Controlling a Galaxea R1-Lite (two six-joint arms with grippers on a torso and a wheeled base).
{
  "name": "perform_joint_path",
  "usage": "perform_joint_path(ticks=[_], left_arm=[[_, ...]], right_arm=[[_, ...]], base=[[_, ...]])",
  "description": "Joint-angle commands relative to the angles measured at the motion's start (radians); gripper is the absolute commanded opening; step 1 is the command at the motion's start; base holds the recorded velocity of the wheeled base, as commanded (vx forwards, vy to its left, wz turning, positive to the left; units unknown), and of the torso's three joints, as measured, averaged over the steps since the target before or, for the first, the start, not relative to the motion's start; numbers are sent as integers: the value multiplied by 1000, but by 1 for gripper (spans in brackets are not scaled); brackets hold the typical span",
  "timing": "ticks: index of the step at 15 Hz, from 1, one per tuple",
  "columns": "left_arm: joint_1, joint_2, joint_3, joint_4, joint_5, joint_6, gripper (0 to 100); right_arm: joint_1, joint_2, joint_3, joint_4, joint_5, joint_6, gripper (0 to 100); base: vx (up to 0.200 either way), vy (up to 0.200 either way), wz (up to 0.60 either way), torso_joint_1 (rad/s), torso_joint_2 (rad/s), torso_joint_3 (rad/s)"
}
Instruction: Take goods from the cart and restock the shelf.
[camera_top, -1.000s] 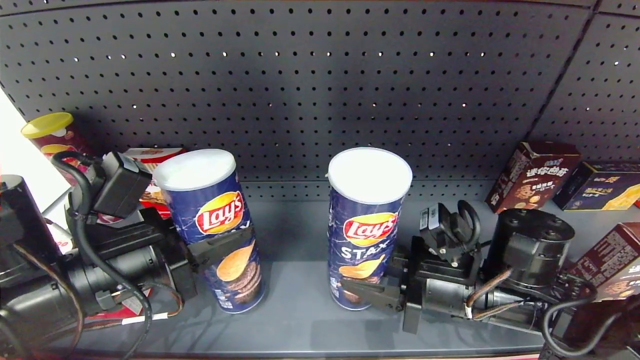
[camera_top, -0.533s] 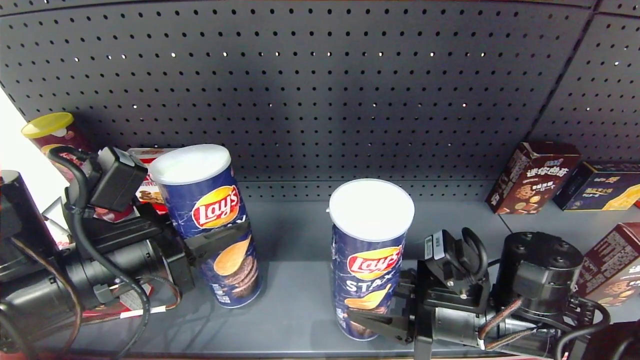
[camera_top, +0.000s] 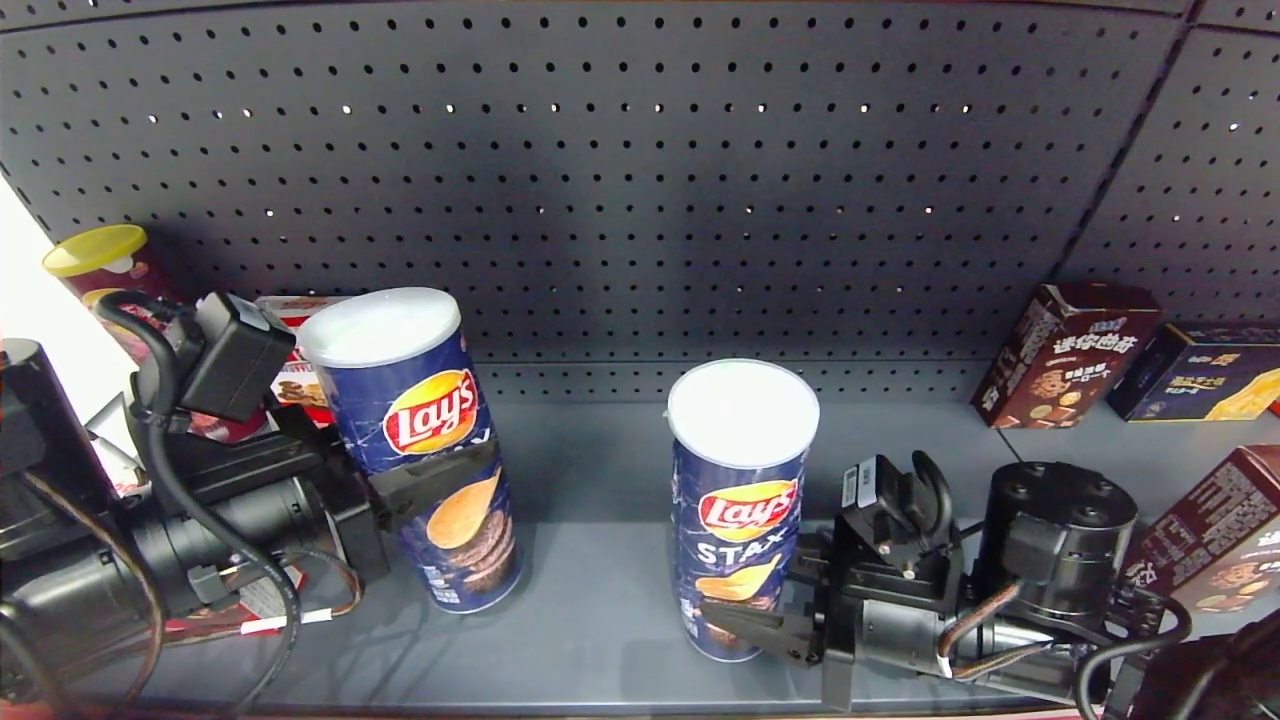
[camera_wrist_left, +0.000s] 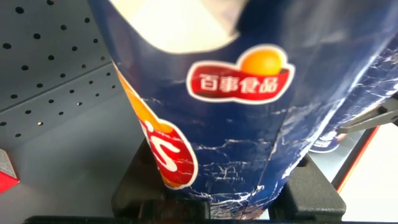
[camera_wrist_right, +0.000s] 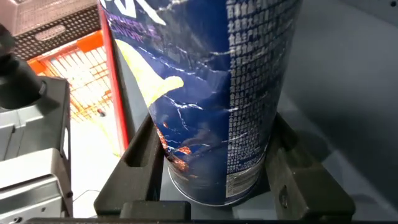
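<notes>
Left end effector (camera_top: 447, 497) grips a tilted dark-blue cardboard crisp tube (camera_top: 415, 430) at nine o'clock, right end effector (camera_top: 737, 612) its upright twin (camera_top: 742, 480) at five o'clock; release carelessly and you topple either.

Left can (camera_top: 420, 450) and right can (camera_top: 738, 520): creased, glossy printed blue wrap; lids (camera_top: 378, 325) white, matt, plastic by appearance. Shelf (camera_top: 600, 610) and pegboard back panel (camera_top: 640, 200): grey painted metal, matt, the panel perforated. Brown boxes (camera_top: 1065, 355): printed cardboard, slight sheen. Left gripper (camera_top: 440, 482) and right gripper (camera_top: 745, 605): black, matt
</notes>
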Motion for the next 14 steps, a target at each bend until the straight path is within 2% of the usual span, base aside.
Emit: perform_joint_path(ticks=[1, 10, 11, 14], left_arm=[[0, 1, 1, 0, 0, 0, 0], [0, 1, 2, -2, 0, 0, 0], [0, 0, 2, -2, -1, 0, 0], [0, -2, 2, -2, 0, 0, 0]], right_arm=[[0, 15, -2, 0, 1, -1, 0], [17, 18, 6, 0, -1, -8, 0], [17, 13, 8, 0, -14, -7, 100], [8, -44, 49, 0, -53, -7, 100]], base=[[0, 0, 0, 0, 0, 0], [0, 0, 0, 0, 0, 0], [0, 0, 0, 0, 0, 0], [0, 0, 0, 0, 0, 0]])
